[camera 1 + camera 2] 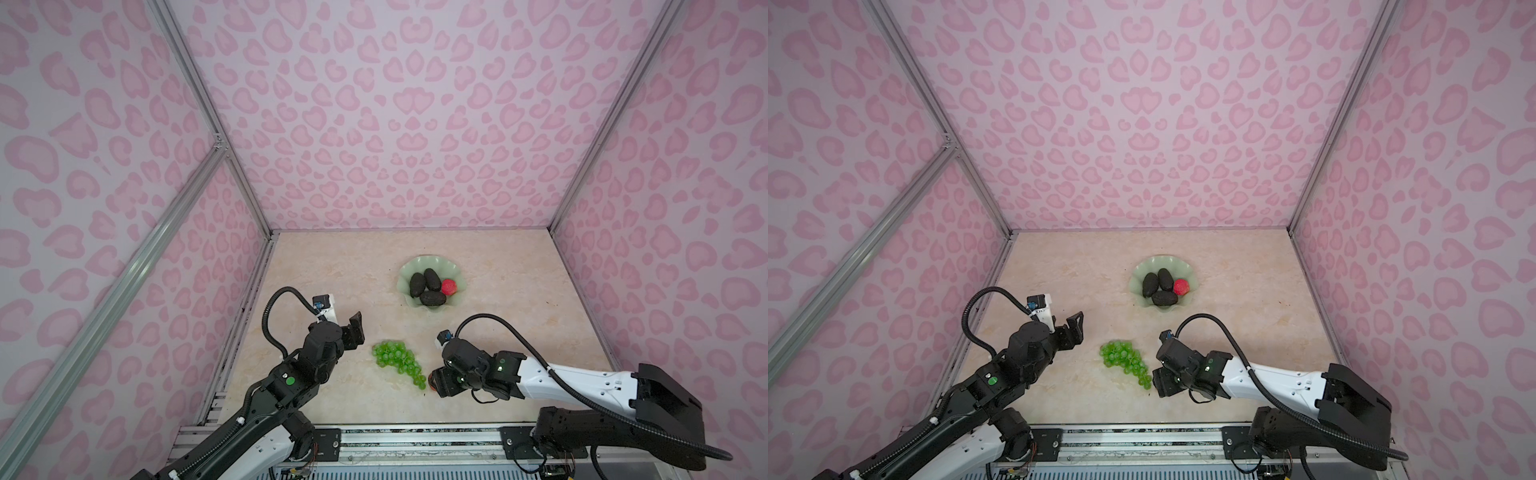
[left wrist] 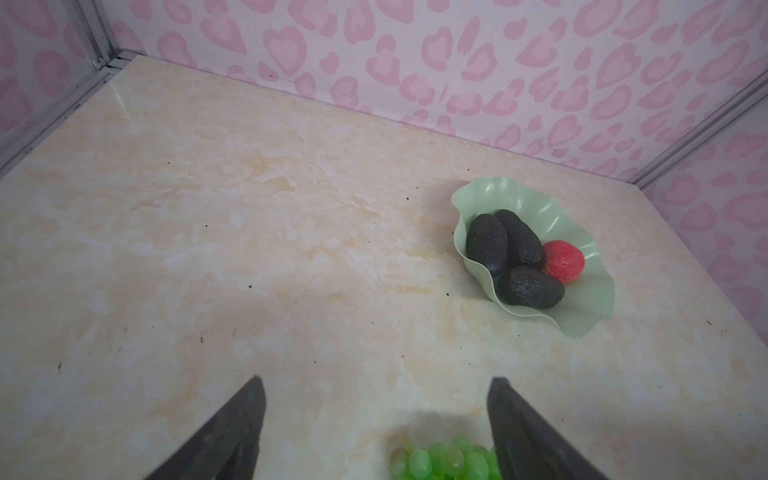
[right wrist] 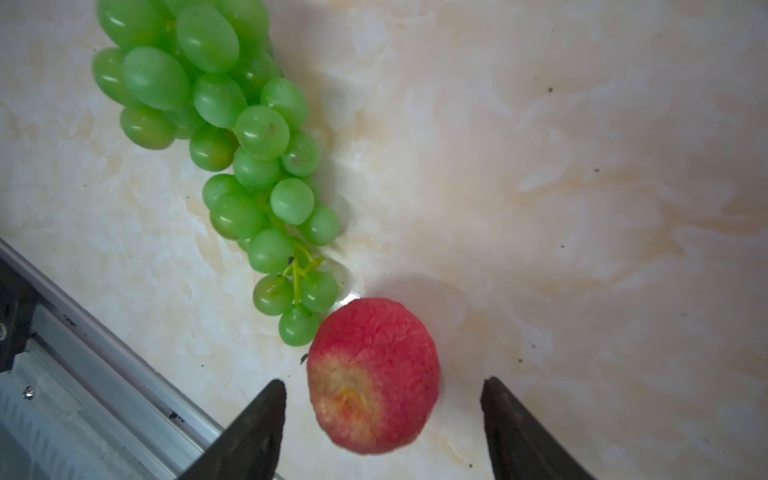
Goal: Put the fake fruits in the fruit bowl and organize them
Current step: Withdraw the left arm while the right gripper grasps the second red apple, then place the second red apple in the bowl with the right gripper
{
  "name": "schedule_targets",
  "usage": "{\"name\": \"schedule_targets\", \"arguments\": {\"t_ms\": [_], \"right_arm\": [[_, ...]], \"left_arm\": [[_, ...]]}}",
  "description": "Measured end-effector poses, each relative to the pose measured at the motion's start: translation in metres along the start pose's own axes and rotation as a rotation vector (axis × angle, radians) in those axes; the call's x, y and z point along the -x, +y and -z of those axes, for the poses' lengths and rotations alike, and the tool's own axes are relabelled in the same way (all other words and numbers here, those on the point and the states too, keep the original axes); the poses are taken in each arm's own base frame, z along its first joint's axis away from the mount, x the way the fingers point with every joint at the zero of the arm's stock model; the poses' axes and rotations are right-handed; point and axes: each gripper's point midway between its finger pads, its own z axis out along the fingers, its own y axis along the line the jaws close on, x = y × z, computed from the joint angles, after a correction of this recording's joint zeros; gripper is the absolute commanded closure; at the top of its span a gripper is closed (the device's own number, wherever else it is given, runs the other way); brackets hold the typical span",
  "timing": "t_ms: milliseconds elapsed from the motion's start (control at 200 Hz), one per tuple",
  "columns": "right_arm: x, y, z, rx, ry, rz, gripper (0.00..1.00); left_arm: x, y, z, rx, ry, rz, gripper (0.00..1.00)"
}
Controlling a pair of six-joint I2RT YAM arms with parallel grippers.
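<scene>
Left gripper [image 2: 378,380], black, two-fingered: jaws wide, nothing between them; hangs over the beige marbled tabletop [image 1: 332,270].

Bunch of bright green plastic grapes [image 1: 397,361]: lies on the tabletop just right of that gripper. Risk: loose cluster, likely to sag or snag if pinched by few berries. Cut off at the left wrist view's edge.

Shallow pale mint-green glossy fruit bowl, wavy rim [image 2: 519,199]: farther back; holds three dark bumpy oval avocados [image 1: 432,298] and one small round red fruit [image 1: 449,286]. Risk: crowded already; grapes may slide over the low rim.

Right gripper [image 3: 382,384], black: jaws apart, straddling a second round red fruit with yellowish patch [image 3: 374,345] on the tabletop, neither finger touching it. Risk: fruit sits off-centre, against the lowest grape; closing may roll it away or drag the bunch. Fingers visible beyond the wrist in both top views.
</scene>
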Motion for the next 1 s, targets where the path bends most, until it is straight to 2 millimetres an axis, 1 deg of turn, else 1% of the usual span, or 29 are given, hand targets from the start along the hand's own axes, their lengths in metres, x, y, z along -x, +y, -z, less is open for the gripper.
{"name": "schedule_targets", "arguments": {"t_ms": [120, 250, 350, 435, 520, 650, 785, 885, 940, 1000], "right_arm": [[-0.002, 0.001, -0.009, -0.005, 0.019, 0.003, 0.42], [0.000, 0.003, -0.011, -0.007, 0.021, 0.005, 0.57], [0.006, 0.004, -0.003, -0.010, -0.007, 0.009, 0.63], [0.020, 0.003, 0.012, -0.026, -0.062, 0.011, 0.66], [0.041, -0.002, 0.032, -0.062, -0.142, 0.007, 0.68], [0.083, -0.022, 0.062, -0.155, -0.280, 0.001, 0.69], [0.139, -0.060, 0.091, -0.247, -0.404, -0.072, 0.70], [0.177, -0.074, 0.100, -0.280, -0.455, -0.083, 0.70], [0.196, -0.082, 0.101, -0.296, -0.478, -0.089, 0.70], [0.214, -0.092, 0.098, -0.318, -0.491, -0.100, 0.70]], "left_arm": [[-0.002, 0.005, 0.003, 0.011, -0.002, 0.018, 0.15], [0.000, 0.007, 0.004, 0.017, -0.010, 0.027, 0.15], [-0.002, 0.008, 0.004, 0.022, -0.004, 0.024, 0.15], [-0.003, 0.008, 0.003, 0.022, -0.003, 0.024, 0.15], [-0.005, 0.009, 0.003, 0.025, 0.002, 0.022, 0.15], [-0.005, 0.010, 0.004, 0.026, 0.004, 0.020, 0.15], [-0.004, 0.010, 0.006, 0.019, -0.002, 0.025, 0.15], [-0.004, 0.010, 0.009, 0.009, -0.008, 0.035, 0.15], [-0.005, 0.011, 0.011, 0.002, -0.010, 0.042, 0.15], [-0.006, 0.011, 0.014, -0.008, -0.010, 0.052, 0.15]]}}
